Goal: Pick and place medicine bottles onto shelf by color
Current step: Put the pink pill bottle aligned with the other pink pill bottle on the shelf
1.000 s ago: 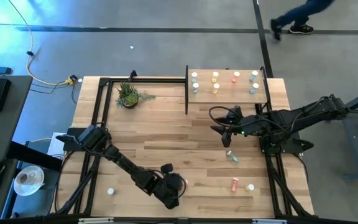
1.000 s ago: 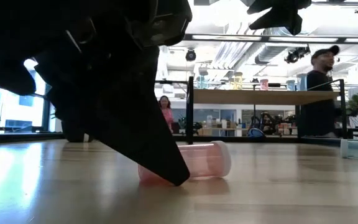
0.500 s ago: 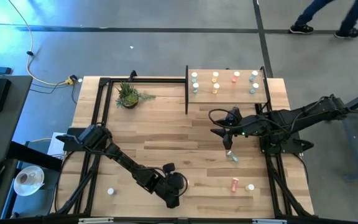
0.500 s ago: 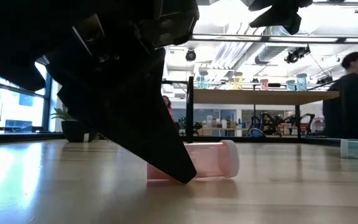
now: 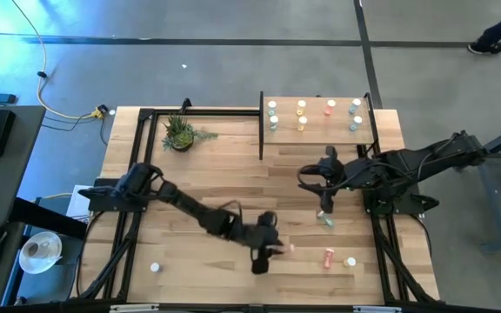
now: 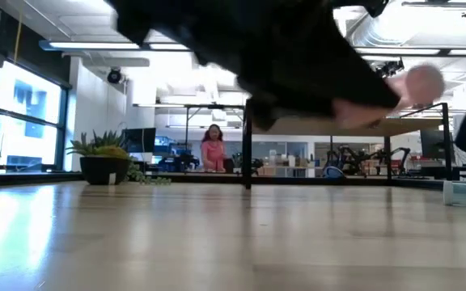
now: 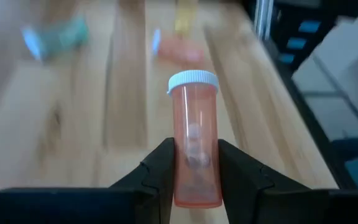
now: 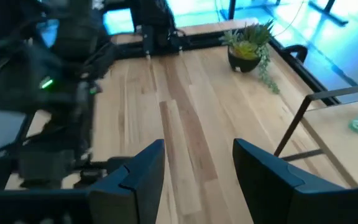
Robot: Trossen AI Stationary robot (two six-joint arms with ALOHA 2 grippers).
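My left gripper (image 5: 272,249) is shut on an orange-red medicine bottle (image 7: 193,118) with a white cap, above the table's near middle; in the low view the bottle (image 6: 379,103) shows blurred, well above the tabletop. My right gripper (image 5: 323,202) hangs open over the table, in front of the shelf (image 5: 320,132), with nothing between its fingers (image 8: 135,177). A teal bottle (image 5: 326,219) lies on its side just below it. Another orange-red bottle (image 5: 328,257) lies near the near right edge. Several bottles stand on the shelf in rows. My left gripper pinches the bottle's lower body (image 7: 194,171) between its two fingers, one on each side. The fingers come from the table's left, slanting down, and lie along the bottle. The cap end (image 7: 192,81) sticks out past the fingertips. The bottle is lifted clear of the table.
A small potted plant (image 5: 179,133) stands at the far left. A white bottle (image 5: 155,268) sits near the near left edge and a yellow one with a white cap beside the lying orange-red one. The black frame's posts stand at the shelf's left end (image 5: 261,122).
My left gripper has lifted the orange-red bottle, which lay on its side on the table, and has carried it up and toward the table's right edge, tipping more toward level. The bottle now hangs clear of the table.
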